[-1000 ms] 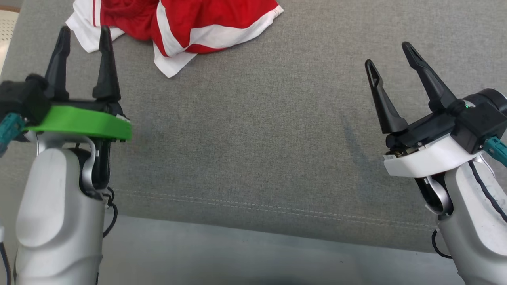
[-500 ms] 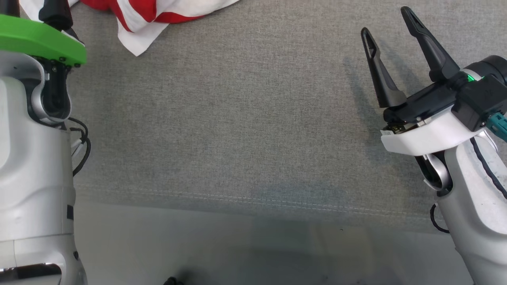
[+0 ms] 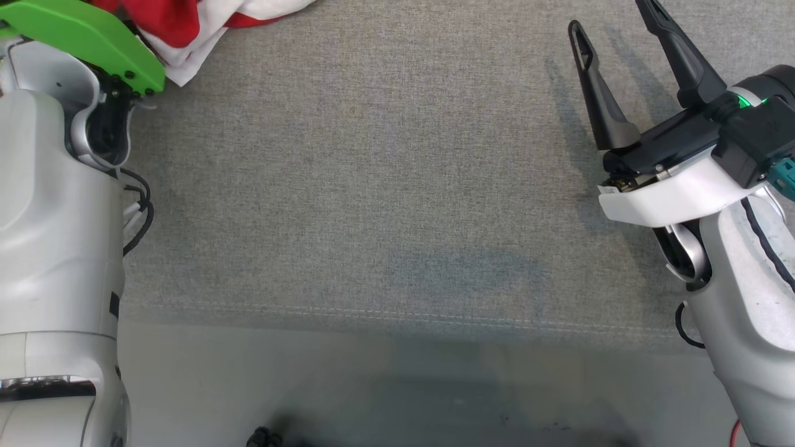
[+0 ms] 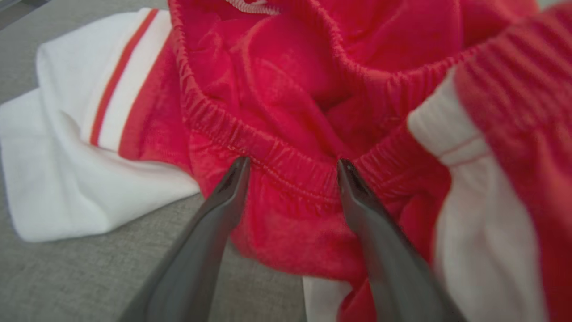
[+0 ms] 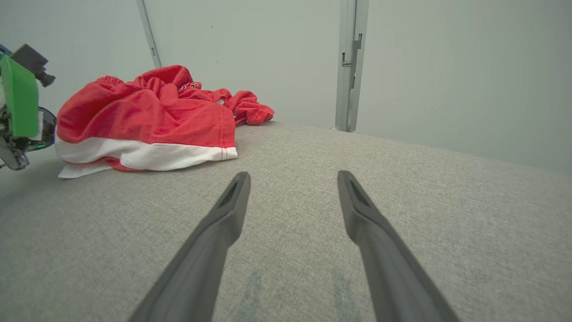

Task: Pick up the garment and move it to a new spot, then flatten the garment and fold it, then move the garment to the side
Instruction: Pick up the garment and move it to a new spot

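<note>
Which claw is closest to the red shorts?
The left claw: it is open, right at the stretchy waistband of the red shorts. The right claw is far off, over bare grey cushion.

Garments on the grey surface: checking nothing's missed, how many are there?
1: the red-and-white garment, bunched far left on the grey surface, before the open left gripper. Another could hide underneath.

Garment [image 5: 147,116]: red shorts with broad white hem bands, white side panels and a gathered elastic waistband. Condition: unfolded, crumpled into a loose heap, waistband gaping open. Location: lying on the grey fabric surface [image 5: 313,201], at the head view's top left.
</note>
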You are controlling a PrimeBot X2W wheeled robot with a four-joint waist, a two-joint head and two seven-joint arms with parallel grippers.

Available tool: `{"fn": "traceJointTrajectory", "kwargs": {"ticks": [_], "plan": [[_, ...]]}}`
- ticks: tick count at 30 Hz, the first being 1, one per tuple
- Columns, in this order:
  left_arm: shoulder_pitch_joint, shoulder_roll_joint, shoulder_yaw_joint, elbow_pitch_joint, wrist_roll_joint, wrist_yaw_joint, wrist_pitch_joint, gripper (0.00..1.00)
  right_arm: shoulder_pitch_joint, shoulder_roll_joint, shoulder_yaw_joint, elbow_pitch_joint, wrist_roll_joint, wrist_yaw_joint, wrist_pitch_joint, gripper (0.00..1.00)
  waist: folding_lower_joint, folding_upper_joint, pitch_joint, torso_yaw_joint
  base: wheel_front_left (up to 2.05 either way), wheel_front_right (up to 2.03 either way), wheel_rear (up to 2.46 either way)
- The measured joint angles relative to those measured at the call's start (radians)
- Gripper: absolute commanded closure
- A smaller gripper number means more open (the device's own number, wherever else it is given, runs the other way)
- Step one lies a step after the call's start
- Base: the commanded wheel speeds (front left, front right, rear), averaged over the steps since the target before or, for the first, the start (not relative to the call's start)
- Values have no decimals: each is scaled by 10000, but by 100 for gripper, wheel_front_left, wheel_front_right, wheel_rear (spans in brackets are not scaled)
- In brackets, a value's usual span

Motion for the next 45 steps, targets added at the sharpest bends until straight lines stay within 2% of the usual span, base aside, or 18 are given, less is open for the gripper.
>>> {"fn": "traceJointTrajectory", "kwargs": {"ticks": [2,3,4,5,8,13,25,33,45], "plan": [[-94,46,-40,217,-4,-44,27,0,-74,13,0,-2,-8,0,0,0,0,0,-10,-11,0,0,0],[-146,82,-58,293,-4,-46,27,51,-91,21,0,-4,-31,0,0,0,0,0,-17,-17,0,0,0],[-205,107,-71,385,-4,-52,27,90,-100,31,2,-6,-61,0,0,0,0,0,-26,-23,0,0,0],[-247,125,-77,474,-8,-52,25,100,-107,42,2,-6,-71,0,0,0,-1,0,-36,-28,0,0,0],[-284,132,-180,675,-10,-52,-12,100,-116,48,-17,8,-75,0,0,0,-1,0,-104,-33,0,0,0],[-337,188,-320,836,-10,-52,-644,100,-119,69,-36,86,-75,0,0,0,-1,0,-286,-13,0,0,0],[-333,182,-1406,765,2,-54,-2107,100,-118,222,-151,313,-54,54,0,0,-2,0,-1138,11,0,0,0],[-325,330,-2468,443,117,-54,-2642,100,83,497,-198,523,123,56,0,0,-2,0,-2062,-90,0,0,0],[-198,211,-4669,-451,50,-54,-2627,100,1205,926,-439,878,568,56,0,0,-2,0,-3612,-588,0,0,0]]}}
